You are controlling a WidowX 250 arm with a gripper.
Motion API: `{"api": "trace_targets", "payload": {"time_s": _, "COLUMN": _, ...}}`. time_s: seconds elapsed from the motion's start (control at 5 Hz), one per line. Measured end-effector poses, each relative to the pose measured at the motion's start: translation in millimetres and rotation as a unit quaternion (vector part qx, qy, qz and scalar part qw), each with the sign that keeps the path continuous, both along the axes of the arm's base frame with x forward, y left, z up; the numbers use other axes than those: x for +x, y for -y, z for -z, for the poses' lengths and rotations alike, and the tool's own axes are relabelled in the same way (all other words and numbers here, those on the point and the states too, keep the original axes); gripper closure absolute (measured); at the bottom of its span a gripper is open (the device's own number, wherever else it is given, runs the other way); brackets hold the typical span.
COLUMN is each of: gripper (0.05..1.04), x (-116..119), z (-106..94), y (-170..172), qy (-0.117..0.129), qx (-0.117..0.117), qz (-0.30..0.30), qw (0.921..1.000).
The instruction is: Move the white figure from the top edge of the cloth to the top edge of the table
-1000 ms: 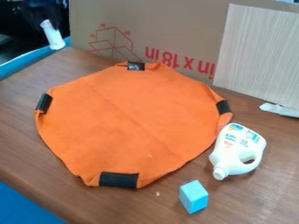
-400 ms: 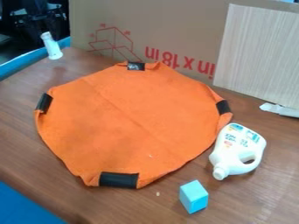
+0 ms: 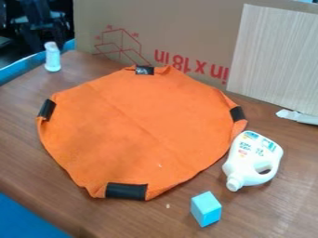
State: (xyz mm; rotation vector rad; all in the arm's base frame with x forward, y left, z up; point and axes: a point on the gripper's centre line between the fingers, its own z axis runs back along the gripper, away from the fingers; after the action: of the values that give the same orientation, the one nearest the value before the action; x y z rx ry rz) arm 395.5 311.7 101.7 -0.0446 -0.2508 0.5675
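White figure (image 3: 53,57) upright on table (image 3: 22,111), near top-left edge, off cloth (image 3: 146,123).

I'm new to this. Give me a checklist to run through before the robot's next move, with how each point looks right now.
1. White figure off the orange cloth: ok.
2. Figure by the top edge of the table: ok, at the upper left.
3. Figure upright: ok.
4. White bottle and blue block well away from the figure: ok.
5. Figure free, with nothing holding it: cannot tell, too dark above it.
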Motion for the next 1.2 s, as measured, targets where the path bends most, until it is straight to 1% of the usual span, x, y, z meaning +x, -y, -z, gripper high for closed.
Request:
{"api": "trace_targets", "payload": {"time_s": 0.2, "gripper": 0.077, "x": -2, "z": 13.3, "y": 4, "qy": -0.007, "qx": -0.013, "qz": 0.005, "qw": 0.9999}}
{"api": "trace_targets", "payload": {"time_s": 0.4, "gripper": 0.083, "x": -1, "z": -6.0, "y": 8, "qy": 0.016, "qx": -0.006, "qz": 0.01, "qw": 0.9998}}
{"api": "trace_targets", "payload": {"time_s": 0.6, "gripper": 0.083, "x": -2, "z": -43.4, "y": 19, "qy": 0.059, "qx": 0.0, "qz": 0.018, "qw": 0.9981}}
{"api": "trace_targets", "payload": {"time_s": 0.8, "gripper": 0.083, "x": -18, "z": -88.4, "y": 30, "qy": 0.077, "qx": 0.025, "qz": 0.017, "qw": 0.9966}}
{"api": "trace_targets", "payload": {"time_s": 1.0, "gripper": 0.083, "x": -41, "z": -102.0, "y": 48, "qy": -0.007, "qx": 0.041, "qz": 0.035, "qw": 0.9985}}
{"api": "trace_targets", "payload": {"time_s": 1.2, "gripper": 0.083, "x": -38, "z": -101.7, "y": 55, "qy": -0.01, "qx": 0.041, "qz": 0.045, "qw": 0.9981}}
